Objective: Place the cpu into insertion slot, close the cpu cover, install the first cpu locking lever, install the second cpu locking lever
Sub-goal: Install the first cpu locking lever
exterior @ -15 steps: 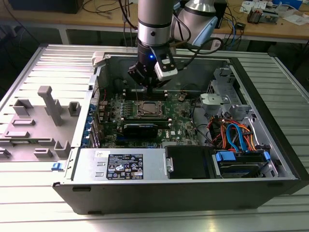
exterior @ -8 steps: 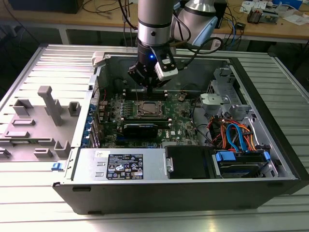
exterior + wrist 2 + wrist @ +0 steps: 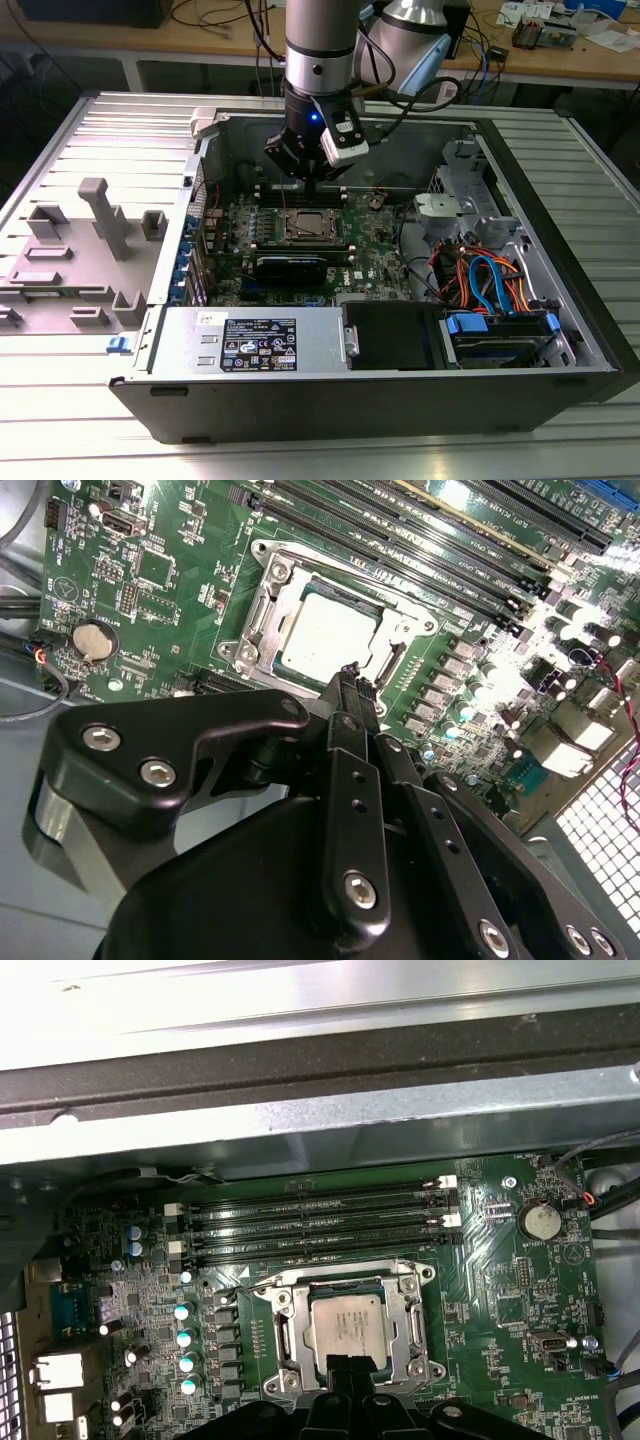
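The cpu (image 3: 345, 1326) lies flat in the insertion slot (image 3: 305, 228) on the green board, its silver-grey top showing in both wrist views (image 3: 330, 635). The cpu cover (image 3: 284, 1332), a silver frame, lies down around the chip, which shows through its window (image 3: 262, 615). My gripper (image 3: 350, 673) hangs just above the near edge of the socket with its black fingers (image 3: 352, 780) pressed together and nothing between them. In the first wrist view the gripper (image 3: 345, 1363) overlaps the chip's lower edge. Seen in the exterior view, the gripper (image 3: 312, 182) sits inside the open computer case, over the socket.
Long memory slots (image 3: 315, 1222) run beside the socket, and a coin battery (image 3: 541, 1221) sits near the board's corner. A black finned card (image 3: 290, 266), a power supply (image 3: 255, 342) and coloured cables (image 3: 490, 280) crowd the case. A grey fixture (image 3: 100, 225) stands at the exterior view's left.
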